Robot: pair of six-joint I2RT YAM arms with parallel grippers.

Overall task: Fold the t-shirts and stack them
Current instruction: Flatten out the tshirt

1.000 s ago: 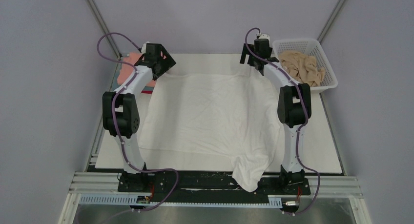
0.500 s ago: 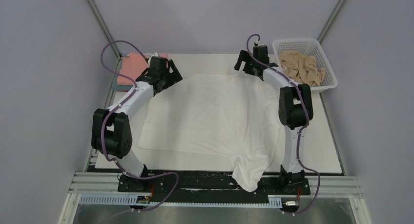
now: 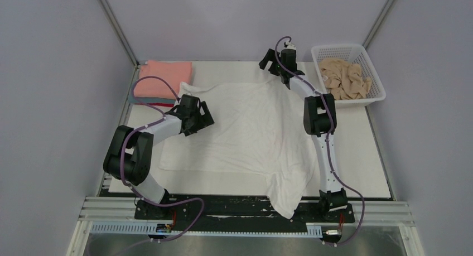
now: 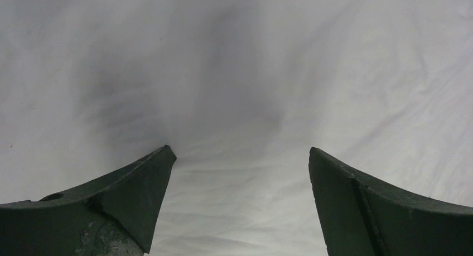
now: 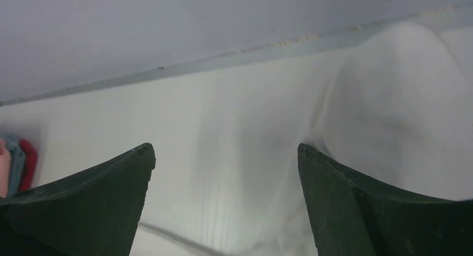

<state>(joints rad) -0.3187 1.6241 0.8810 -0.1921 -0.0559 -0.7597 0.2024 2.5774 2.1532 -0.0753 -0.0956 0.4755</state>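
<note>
On the table [image 3: 368, 155] the white t-shirt [image 3: 245, 128] lies spread but unfolded, the tan t-shirt [image 3: 346, 77] waits, and the left gripper [image 3: 205, 117] and right gripper [image 3: 270, 65] gape empty.

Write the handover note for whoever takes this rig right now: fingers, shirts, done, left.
Fingers: left gripper open and empty, low over the left part of the white t-shirt; right gripper open and empty at its far edge.
Things: white t-shirt spread out, wrinkled, one part hanging over the near edge of the table. Folded stack at the far left corner, salmon-pink on top. Tan t-shirt crumpled in the white mesh basket, far right.
Done: folded stack started.
Left: fold and stack the white t-shirt, then the tan t-shirt.
</note>
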